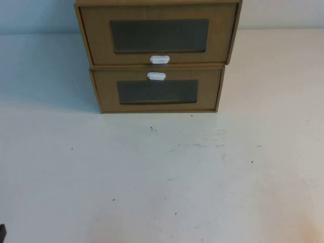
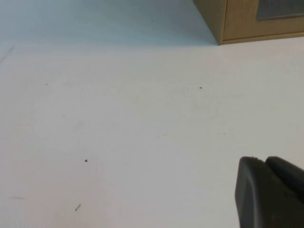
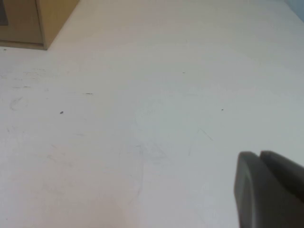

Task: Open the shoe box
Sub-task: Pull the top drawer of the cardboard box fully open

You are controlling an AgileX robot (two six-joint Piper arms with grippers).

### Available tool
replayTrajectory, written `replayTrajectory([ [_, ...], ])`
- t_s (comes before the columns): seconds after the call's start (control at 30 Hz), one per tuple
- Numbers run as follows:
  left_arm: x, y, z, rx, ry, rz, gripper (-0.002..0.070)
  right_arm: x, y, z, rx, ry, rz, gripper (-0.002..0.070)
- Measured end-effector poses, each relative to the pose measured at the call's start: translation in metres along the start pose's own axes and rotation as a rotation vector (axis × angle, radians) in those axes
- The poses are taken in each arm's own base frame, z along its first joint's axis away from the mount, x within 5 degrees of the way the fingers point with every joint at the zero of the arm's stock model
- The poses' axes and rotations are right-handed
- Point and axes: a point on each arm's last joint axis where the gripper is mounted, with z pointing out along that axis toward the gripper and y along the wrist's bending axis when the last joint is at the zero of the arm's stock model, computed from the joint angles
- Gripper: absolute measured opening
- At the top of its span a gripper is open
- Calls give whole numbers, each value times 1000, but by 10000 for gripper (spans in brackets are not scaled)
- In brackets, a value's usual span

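Two stacked shoe boxes (image 1: 157,93) sat at 12 o'clock on table (image 1: 162,192), fronts spanning 9-to-3, white handles (image 1: 156,76) facing robot. Left gripper (image 2: 264,164) clenched empty, boxes toward 1 o'clock; right gripper (image 3: 260,156) clenched empty, boxes toward 11. Neither clearly nearer.

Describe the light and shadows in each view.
High view: soft even light, no glare; the two stacked boxes throw a bluish shadow onto the table on the robot's left. Left wrist view: the same cool shade by the boxes; left gripper, shut, hovers dark over the table. Right wrist view: warmer, pinkish table; right gripper, shut, above it.
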Motion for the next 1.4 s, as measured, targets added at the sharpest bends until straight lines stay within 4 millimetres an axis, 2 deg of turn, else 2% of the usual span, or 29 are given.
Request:
replayTrajectory([
  [1.2, -6, 0, 0, 0, -62, -13, -5, 0, 0, 0, 0, 0, 0, -13],
  [1.3, -7, -1, 0, 15, -80, -94, -5, 0, 0, 0, 0, 0, 0, -13],
  [1.4, -13, -3, -1, 55, -140, -296, -5, 0, 0, 0, 0, 0, 0, -14],
])
